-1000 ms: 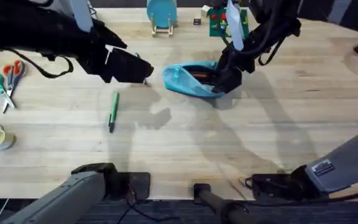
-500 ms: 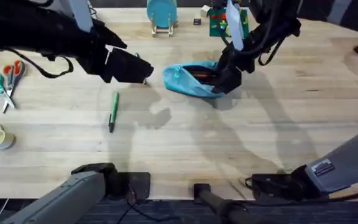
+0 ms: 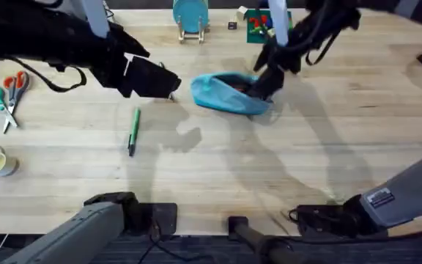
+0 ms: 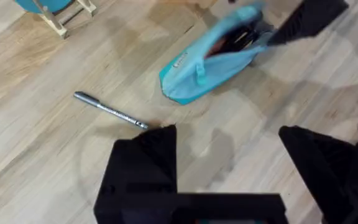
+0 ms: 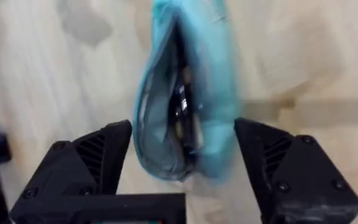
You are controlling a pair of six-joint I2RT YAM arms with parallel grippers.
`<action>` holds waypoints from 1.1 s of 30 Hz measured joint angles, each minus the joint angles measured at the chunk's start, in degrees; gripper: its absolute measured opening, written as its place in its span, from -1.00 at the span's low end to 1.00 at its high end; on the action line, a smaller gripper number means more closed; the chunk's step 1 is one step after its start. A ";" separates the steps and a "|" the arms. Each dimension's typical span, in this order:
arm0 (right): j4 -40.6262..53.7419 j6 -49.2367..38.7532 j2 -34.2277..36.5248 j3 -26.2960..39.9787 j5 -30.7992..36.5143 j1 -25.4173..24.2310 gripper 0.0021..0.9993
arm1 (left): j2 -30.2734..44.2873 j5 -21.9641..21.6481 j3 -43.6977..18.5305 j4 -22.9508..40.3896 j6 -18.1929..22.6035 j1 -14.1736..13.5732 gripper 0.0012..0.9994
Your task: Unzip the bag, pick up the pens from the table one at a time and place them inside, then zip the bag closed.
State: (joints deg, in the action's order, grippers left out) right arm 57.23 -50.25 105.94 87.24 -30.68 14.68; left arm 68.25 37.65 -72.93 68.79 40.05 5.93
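While the light blue bag (image 3: 229,93) lies on the far middle of the worktop (image 3: 218,169), its long axis runs roughly side to side in the overhead view, one end toward the left arm and the other end under the right hand (image 3: 264,84). Its dark zipper mouth gapes along the top, and the right wrist view looks straight down into that slit (image 5: 180,112), with the right hand's fingers (image 5: 92,165) spread apart on either side of the bag's near end and gripping nothing. The left hand (image 3: 163,86) hovers just left of the bag, its fingers (image 4: 145,165) also apart and empty. The silver pen (image 4: 110,111) lies flat on the wood near the bag's left end, slanted so that one tip points toward the left hand. The green pen (image 3: 133,130) lies nearer the bases, well apart from the bag, its long axis running almost front to back with the dark tip toward the bases. Two pairs of scissors (image 3: 6,92) lie at the far left edge.
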 joint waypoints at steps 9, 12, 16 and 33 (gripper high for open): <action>6.15 3.24 -1.73 10.94 3.56 0.00 1.00 | 0.00 0.00 0.00 0.00 0.00 0.00 0.99; 10.06 3.58 -1.73 13.84 4.11 0.00 1.00 | 0.00 0.00 0.00 0.00 0.00 0.00 0.99; 11.40 3.63 -2.03 16.10 4.42 0.00 1.00 | -0.02 -0.01 0.00 0.00 -0.01 0.00 0.99; 15.25 5.95 -14.80 16.18 13.31 0.00 1.00 | 0.00 -0.02 0.00 0.87 0.00 0.00 0.99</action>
State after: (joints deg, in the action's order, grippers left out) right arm 72.49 -44.30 91.14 103.42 -17.37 14.67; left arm 68.25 37.63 -72.93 69.67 40.05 5.93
